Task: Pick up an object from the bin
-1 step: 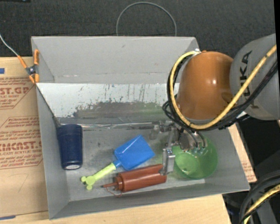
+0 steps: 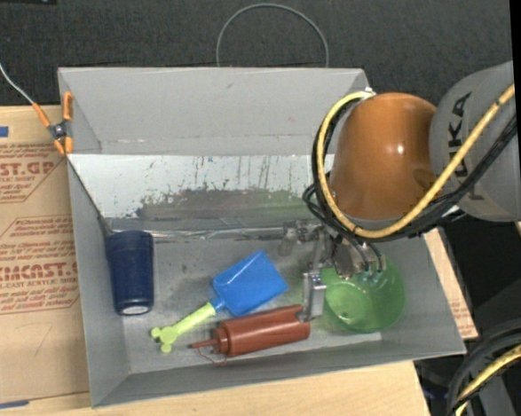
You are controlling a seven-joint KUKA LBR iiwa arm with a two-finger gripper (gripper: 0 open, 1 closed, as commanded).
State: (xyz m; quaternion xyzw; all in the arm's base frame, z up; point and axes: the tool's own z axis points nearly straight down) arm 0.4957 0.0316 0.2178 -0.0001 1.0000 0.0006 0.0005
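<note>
Green translucent cup (image 2: 367, 304) is sitting in the near right corner of the bin (image 2: 235, 98), seemingly upright with its round mouth facing up. The gripper (image 2: 338, 275) is hanging over its left rim, and I cannot tell whether it is wide or narrow. A red-brown squeeze bottle (image 2: 262, 331) is lying just left of the cup, nozzle pointing left.

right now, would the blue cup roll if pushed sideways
The blue cup seems to lie on its side, so it would probably roll, curving since it tapers slightly. It looks like smooth plastic, likely light and stiff. The bin wall nearby may stop it.
</note>
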